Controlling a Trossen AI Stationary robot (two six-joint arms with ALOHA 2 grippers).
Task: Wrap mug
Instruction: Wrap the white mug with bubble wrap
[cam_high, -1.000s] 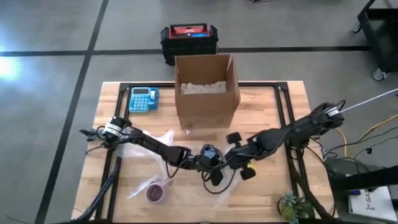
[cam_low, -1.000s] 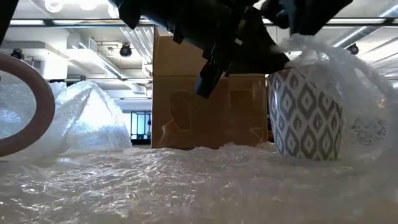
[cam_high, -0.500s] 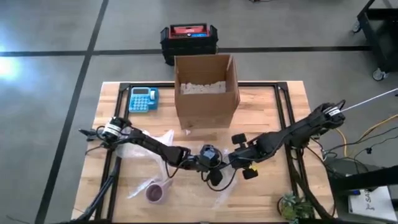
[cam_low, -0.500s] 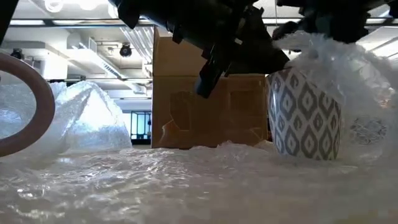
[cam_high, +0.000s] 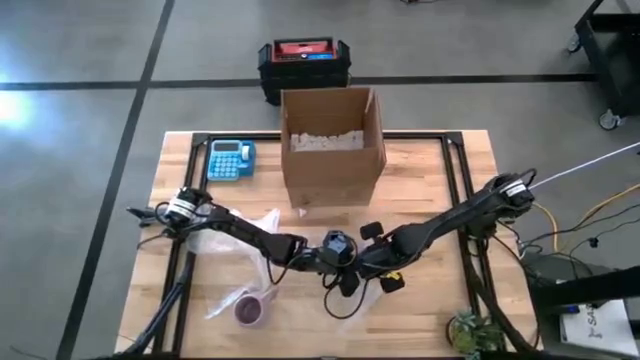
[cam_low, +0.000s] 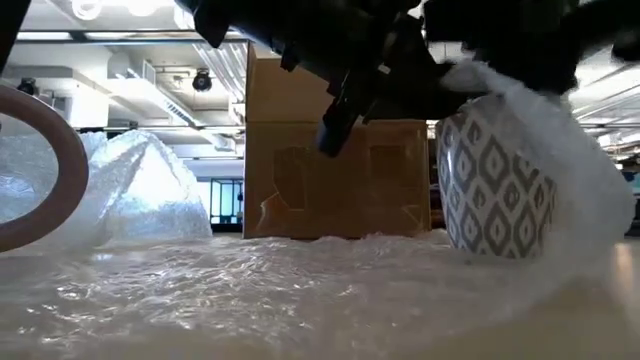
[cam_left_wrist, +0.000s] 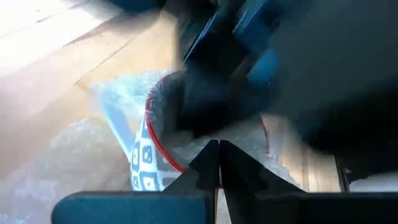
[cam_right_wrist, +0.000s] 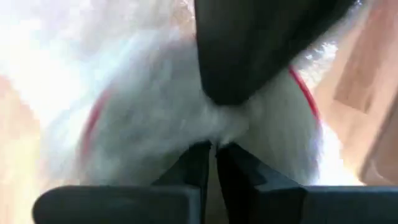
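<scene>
Left arm: reaching from the table's left edge toward centre.
Left gripper (cam_high: 318, 260): fingers appearing pressed together in its wrist view.
Right arm: stretching in from the right edge.
Right gripper (cam_high: 352, 268): fingers lying almost touching, meeting the left gripper.

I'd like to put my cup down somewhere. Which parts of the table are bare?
Bare wood lies right of the box and along the front right edge beside the plant. The middle is crowded: both arms, mug, bubble wrap and a second mug.
</scene>
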